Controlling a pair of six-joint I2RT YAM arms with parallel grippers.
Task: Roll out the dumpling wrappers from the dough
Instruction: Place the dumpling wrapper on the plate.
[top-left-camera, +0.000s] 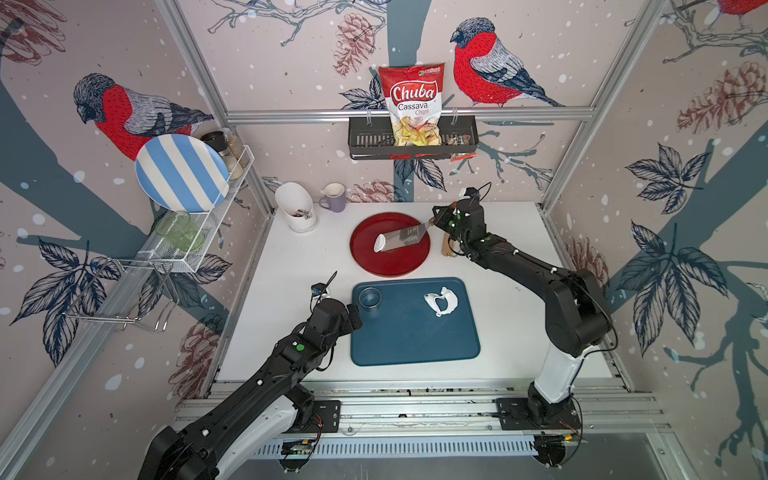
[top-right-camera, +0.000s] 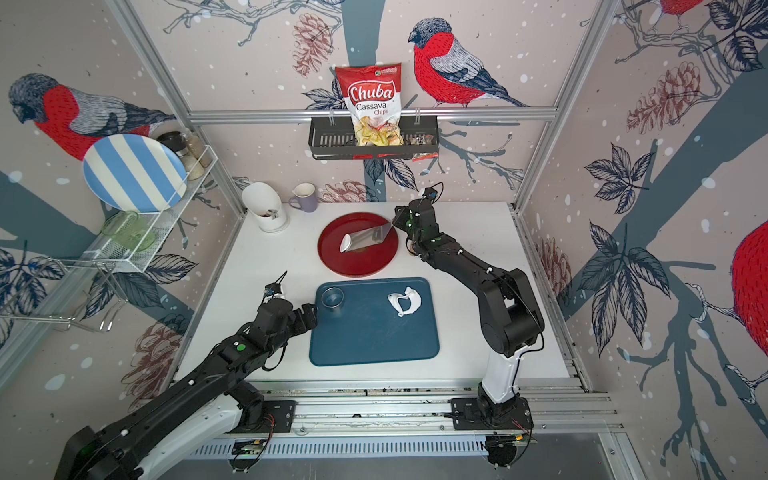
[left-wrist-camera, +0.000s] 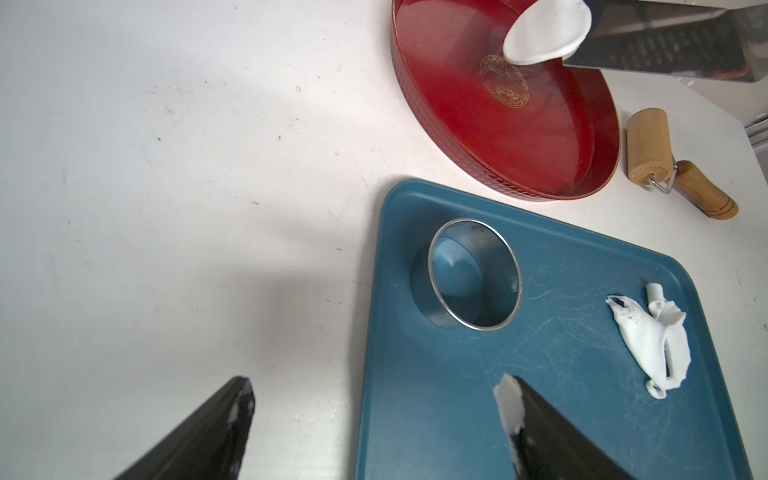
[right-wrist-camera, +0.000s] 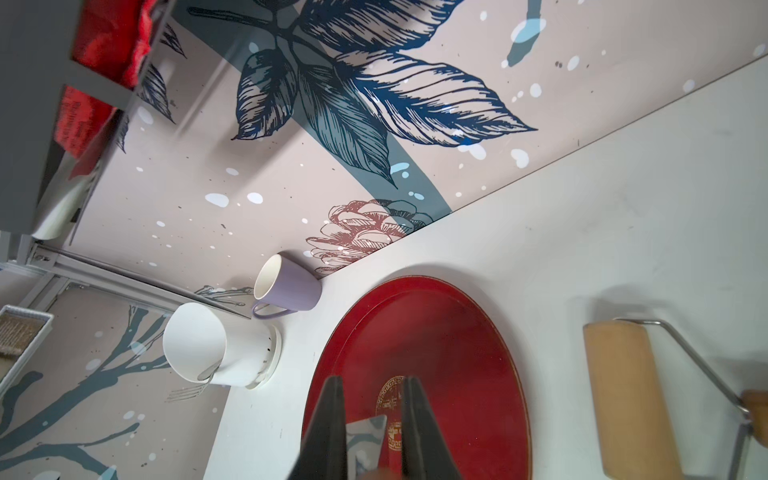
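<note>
A round white dumpling wrapper (top-left-camera: 379, 243) hangs off the tip of a metal spatula (top-left-camera: 405, 237) above the red plate (top-left-camera: 365, 262). My right gripper (right-wrist-camera: 372, 380) is shut on the spatula's handle at the plate's far right side. The left wrist view shows the wrapper (left-wrist-camera: 544, 35) drooping over the blade's edge. A crumpled ragged scrap of dough (top-left-camera: 440, 301) lies on the blue tray (top-left-camera: 415, 336), right of the metal ring cutter (top-left-camera: 370, 298). My left gripper (left-wrist-camera: 376, 384) stands open over the tray's left edge, near the cutter, with a smear of dough on one finger (left-wrist-camera: 509, 399).
A wooden rolling pin (top-left-camera: 448, 247) lies right of the red plate, under my right arm. A purple mug (top-left-camera: 333, 197) and a white utensil holder (top-left-camera: 296, 208) stand at the table's back left. A wire rack (top-left-camera: 195, 249) with a striped plate hangs on the left wall.
</note>
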